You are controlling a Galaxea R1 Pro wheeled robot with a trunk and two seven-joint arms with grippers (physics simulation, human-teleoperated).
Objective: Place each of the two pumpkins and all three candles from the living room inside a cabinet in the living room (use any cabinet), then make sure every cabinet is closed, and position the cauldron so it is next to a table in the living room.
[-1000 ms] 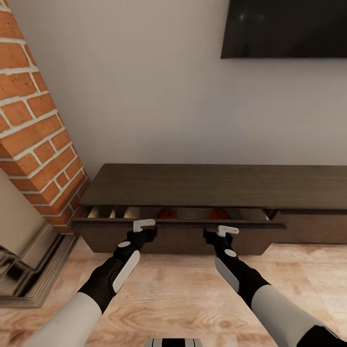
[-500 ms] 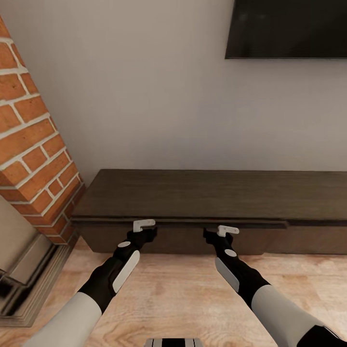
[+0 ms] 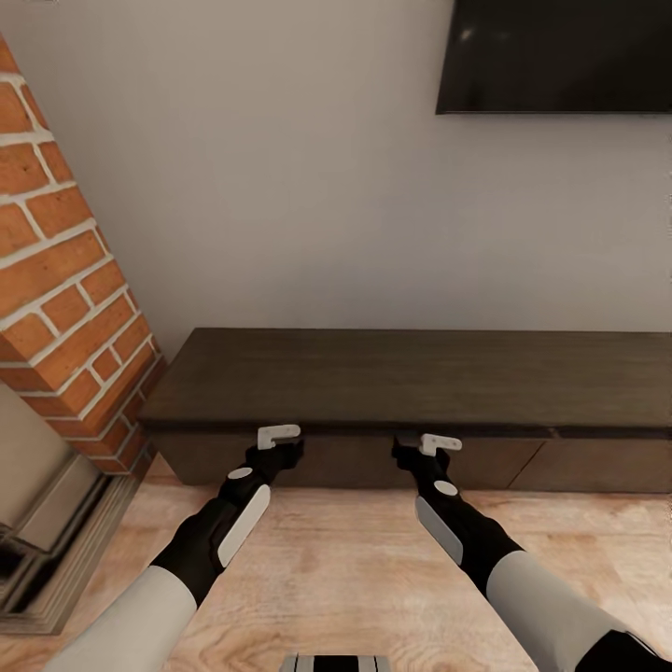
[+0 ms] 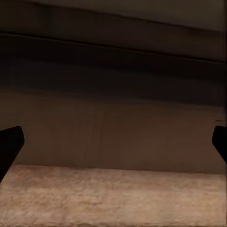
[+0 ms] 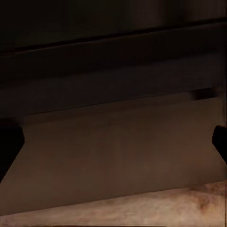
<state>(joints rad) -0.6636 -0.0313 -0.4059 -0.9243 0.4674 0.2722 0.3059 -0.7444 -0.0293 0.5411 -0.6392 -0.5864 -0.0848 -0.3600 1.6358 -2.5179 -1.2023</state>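
Note:
The long dark brown cabinet [image 3: 411,373] stands against the wall with its left drawer front [image 3: 345,460] flush and shut. My left gripper [image 3: 279,437] and right gripper [image 3: 437,443] are both at that drawer front, about a forearm's length apart. In the left wrist view the dark fingertips [image 4: 9,146] sit at the picture's edges, so the left gripper [image 4: 113,146] is open on nothing. The right gripper [image 5: 113,146] is open the same way, facing the drawer front [image 5: 118,156]. The pumpkins, candles and cauldron are hidden or out of view.
A red brick chimney breast [image 3: 65,280] rises at the left, with a metal hearth frame [image 3: 56,551] at its foot. A black TV [image 3: 560,56] hangs on the white wall above the cabinet. Pale wooden floor [image 3: 355,569] lies under my arms.
One second ago the left drawer stood slightly open, with pumpkins and pale candles visible inside; it is now pushed fully shut. The view also shifted a little as I moved in.

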